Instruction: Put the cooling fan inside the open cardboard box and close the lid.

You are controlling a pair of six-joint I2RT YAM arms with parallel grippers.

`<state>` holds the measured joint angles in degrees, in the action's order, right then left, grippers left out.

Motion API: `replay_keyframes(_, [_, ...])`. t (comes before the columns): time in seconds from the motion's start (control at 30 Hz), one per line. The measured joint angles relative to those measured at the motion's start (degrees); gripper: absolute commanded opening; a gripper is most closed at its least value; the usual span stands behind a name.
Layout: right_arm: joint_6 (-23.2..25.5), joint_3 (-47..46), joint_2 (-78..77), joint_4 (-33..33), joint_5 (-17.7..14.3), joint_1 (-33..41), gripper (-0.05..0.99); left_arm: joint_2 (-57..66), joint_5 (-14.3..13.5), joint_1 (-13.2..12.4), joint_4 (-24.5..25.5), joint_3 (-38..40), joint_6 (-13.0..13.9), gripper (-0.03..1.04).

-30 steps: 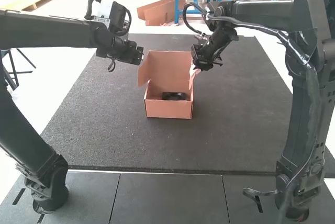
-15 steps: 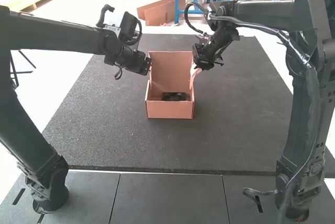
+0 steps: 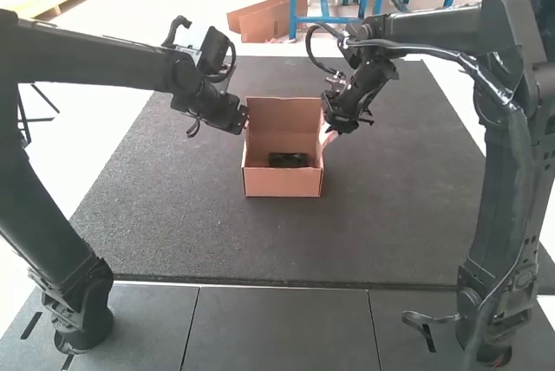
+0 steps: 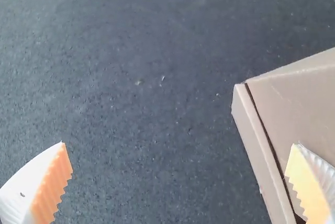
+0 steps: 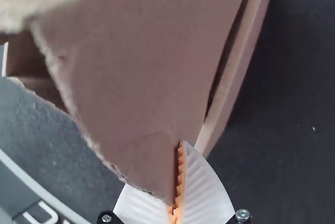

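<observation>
risk: right gripper (image 3: 333, 125) pinching right flap (image 5: 131, 77), you may tear it; spread left gripper (image 3: 237, 119) could shove cardboard box (image 3: 282, 182) sideways.

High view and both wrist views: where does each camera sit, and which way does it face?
High view: fixed above and behind the arms, facing forward and down over the mat; both arms show, flanking the cardboard box with the cooling fan inside.
Left wrist view: on the left wrist, facing down at mat and a box edge; left fingers apart.
Right wrist view: on the right wrist, facing a box flap; right fingers pinch it.
Shared: all three see the box.
</observation>
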<state>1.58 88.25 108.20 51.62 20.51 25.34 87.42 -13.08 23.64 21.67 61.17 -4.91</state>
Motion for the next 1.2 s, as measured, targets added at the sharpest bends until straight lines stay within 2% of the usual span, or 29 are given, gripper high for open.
replay_keyframes(0.43, [-1.49,-2.40,0.00,0.35,-2.75,0.44,0.01,-5.44,0.66,0.26,4.55,-4.61,0.35,0.97])
replay_keyframes(1.07, [-1.44,-2.40,-1.57,-0.07,-2.25,0.48,-0.01,-8.24,0.61,0.26,5.62,-5.60,0.90,0.97])
replay_keyframes(1.2, [-1.46,-2.40,-1.57,-0.07,-2.25,0.48,-0.01,-8.24,-0.57,0.26,5.46,-5.57,1.29,0.97])
